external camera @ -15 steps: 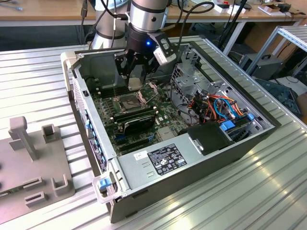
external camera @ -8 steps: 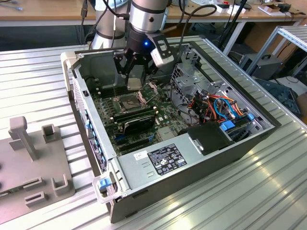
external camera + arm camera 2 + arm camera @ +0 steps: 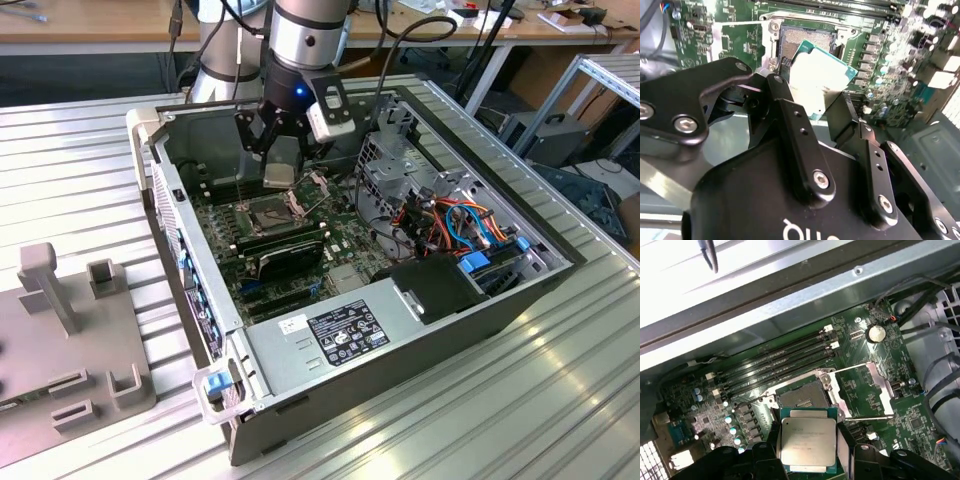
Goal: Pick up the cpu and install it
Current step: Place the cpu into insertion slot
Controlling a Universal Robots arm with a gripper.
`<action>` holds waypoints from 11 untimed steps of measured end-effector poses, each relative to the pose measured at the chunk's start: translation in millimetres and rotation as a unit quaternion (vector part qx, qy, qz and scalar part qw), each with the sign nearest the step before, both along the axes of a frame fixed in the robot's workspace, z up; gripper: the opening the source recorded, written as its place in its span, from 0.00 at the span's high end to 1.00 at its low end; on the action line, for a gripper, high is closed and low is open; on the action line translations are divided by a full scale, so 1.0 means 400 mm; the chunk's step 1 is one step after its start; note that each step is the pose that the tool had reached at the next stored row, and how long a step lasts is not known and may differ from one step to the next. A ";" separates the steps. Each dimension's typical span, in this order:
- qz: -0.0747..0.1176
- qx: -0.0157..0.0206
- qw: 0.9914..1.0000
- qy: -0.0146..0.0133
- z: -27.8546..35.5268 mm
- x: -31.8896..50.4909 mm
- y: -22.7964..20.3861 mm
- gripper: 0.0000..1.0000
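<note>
My gripper [image 3: 279,168] is shut on the cpu [image 3: 280,174], a thin silvery square chip, and holds it by two opposite edges inside the open computer case. In both wrist views the cpu [image 3: 807,439] [image 3: 821,79] hangs face-up just above and slightly to one side of the dark square socket [image 3: 803,397] [image 3: 806,44] on the green motherboard. The socket's metal load frame [image 3: 879,386] is swung open beside it. Black fingers [image 3: 790,117] flank the chip. In the exterior view the socket [image 3: 268,211] lies directly below the gripper.
Memory slots [image 3: 785,362] run along one side of the socket. A black heatsink block [image 3: 288,258], a metal drive cage [image 3: 400,165] with coloured cables [image 3: 470,225] and the power supply [image 3: 335,330] crowd the case. A grey fixture [image 3: 70,340] sits at the exterior view's left.
</note>
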State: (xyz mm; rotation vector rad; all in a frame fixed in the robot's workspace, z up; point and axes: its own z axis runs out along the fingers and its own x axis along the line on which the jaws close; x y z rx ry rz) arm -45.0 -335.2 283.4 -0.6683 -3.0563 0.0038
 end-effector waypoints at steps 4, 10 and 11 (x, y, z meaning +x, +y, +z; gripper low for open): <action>-0.046 0.000 0.999 0.000 -0.002 0.000 0.000 0.46; -0.100 0.000 0.995 0.000 -0.004 0.000 0.000 0.46; -0.109 0.000 0.994 0.000 -0.005 0.000 0.000 0.46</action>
